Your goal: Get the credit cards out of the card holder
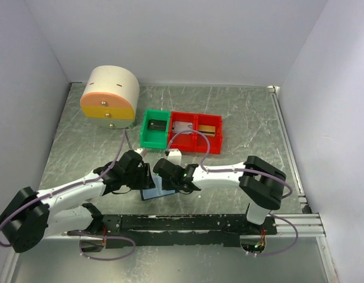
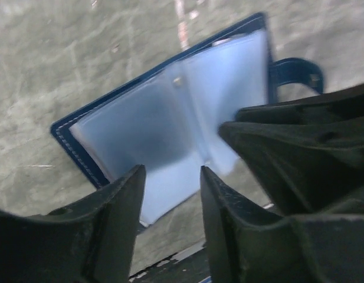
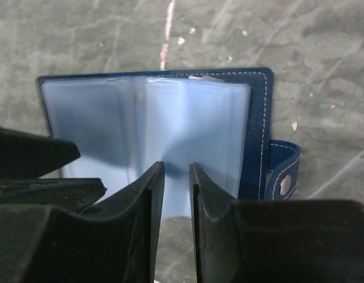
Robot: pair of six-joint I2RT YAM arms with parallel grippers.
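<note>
Centrally, one card holder [image 3: 193, 118], two credit cards [image 1: 208, 128] in red tray [image 1: 183, 114], left gripper [image 2: 171, 174], right gripper [image 3: 176, 168], jaws apart

We see the top view bright and evenly lit, with only soft shadows on the bench [image 1: 246, 112]. Both wrist views are dimmer and grainy; the near fingers [image 2: 114, 230] are blurred, and a dark shadow crosses the card holder [image 2: 128, 130].

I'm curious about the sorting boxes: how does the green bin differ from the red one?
The green bin is narrower, one compartment holding something dark; the red bin is wider, divided in two, holding a pale card and a gold-tan card. Both are open-topped, side by side.
</note>
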